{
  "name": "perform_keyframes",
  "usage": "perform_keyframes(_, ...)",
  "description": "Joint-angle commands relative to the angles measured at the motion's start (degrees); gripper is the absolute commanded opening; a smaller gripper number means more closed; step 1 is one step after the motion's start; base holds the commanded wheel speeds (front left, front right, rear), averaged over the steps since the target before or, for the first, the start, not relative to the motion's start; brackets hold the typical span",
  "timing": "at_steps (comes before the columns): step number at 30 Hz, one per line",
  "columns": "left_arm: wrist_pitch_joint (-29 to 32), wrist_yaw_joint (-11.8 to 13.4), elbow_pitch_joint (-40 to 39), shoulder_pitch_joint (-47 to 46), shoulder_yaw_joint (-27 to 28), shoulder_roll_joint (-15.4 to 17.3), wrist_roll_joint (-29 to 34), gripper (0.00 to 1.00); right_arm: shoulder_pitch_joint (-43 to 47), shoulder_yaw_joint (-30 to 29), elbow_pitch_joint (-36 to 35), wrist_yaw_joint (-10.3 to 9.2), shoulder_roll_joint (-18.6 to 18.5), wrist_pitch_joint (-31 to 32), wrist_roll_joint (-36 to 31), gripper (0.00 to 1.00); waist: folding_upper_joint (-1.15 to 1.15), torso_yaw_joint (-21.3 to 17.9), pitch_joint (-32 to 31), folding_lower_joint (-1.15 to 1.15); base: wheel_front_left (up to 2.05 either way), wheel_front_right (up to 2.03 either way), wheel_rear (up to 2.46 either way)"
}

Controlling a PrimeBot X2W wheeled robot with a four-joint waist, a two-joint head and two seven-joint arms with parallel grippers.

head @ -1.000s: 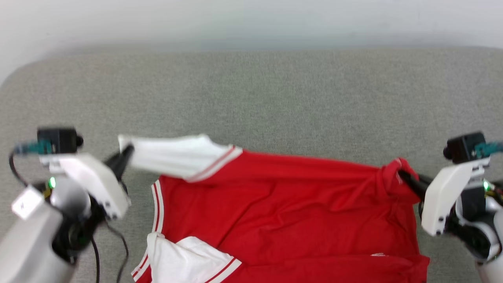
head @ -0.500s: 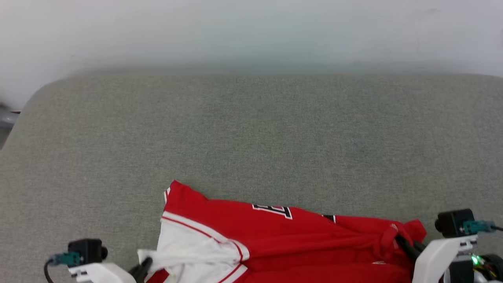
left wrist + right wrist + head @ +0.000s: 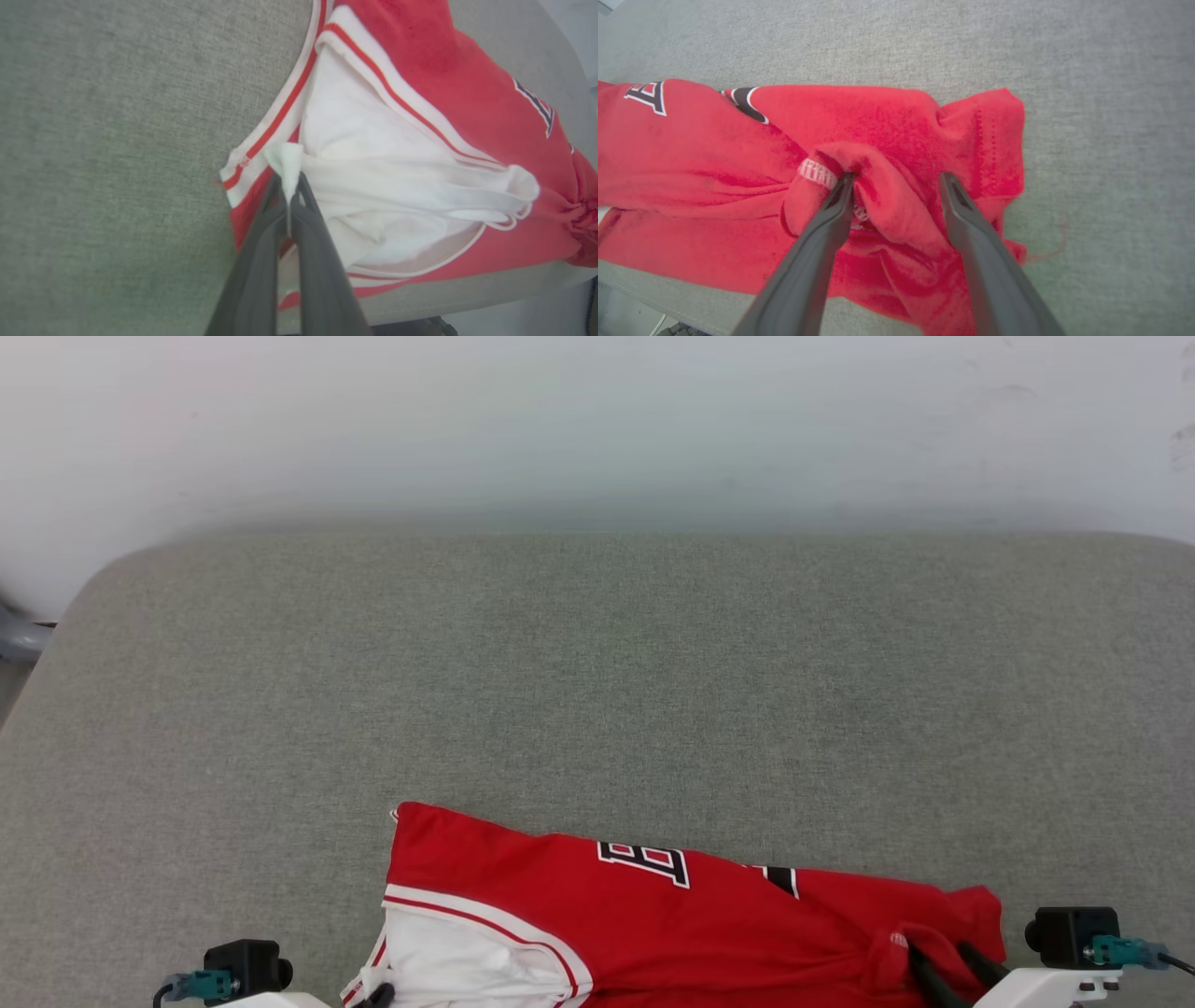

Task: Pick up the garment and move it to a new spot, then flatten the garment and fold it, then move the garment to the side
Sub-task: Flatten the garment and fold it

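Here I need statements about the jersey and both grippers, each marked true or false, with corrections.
1. The left gripper is shut on a white sleeve of the jersey. True.
2. The right gripper is shut. False: its fingers stand apart, with red cloth between them.
3. The jersey lies at the far edge of the grey surface. False: it lies at the near edge.
4. Black lettering shows on the jersey. True.

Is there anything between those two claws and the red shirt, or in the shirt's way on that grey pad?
Nothing visible. The left gripper is shut on the white sleeve of the garment; the right gripper is open, its fingers astride a red fold. No other object shows on the grey pad beyond it.
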Motion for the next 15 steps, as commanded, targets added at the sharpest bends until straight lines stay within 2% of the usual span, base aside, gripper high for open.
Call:
perform_keyframes(1,-1.09,-0.30,0.37,-1.05,0.14,-0.39,0.83,1.00,0.79,-0.46,-0.69,-0.07,0.50,-1.32,0.05,1.00,0.00,-0.09,-0.52,0.00,0.00,0.00,0.00)
perform_keyframes(7,-3.74,-0.04,-0.90,-2.27,0.48,-0.23,2.69,1.00,2.08,-1.98,-4.44,-0.07,0.45,-2.96,-0.13,1.00,0.00,-0.21,-1.46,0.00,0.00,0.00,0.00)
perform_keyframes(12,-8.80,2.54,-4.60,-3.42,1.12,1.57,8.22,1.00,5.07,-6.49,-11.46,-0.07,-0.58,1.17,-0.08,1.00,0.00,-0.50,-2.02,0.00,0.00,0.00,0.00)
perform_keyframes(15,-11.32,3.88,-6.53,-3.84,1.95,0.99,9.38,1.00,5.82,-9.10,-14.07,-0.06,-0.89,3.75,-0.12,1.00,0.00,-0.64,-1.95,0.00,0.00,0.00,0.00)
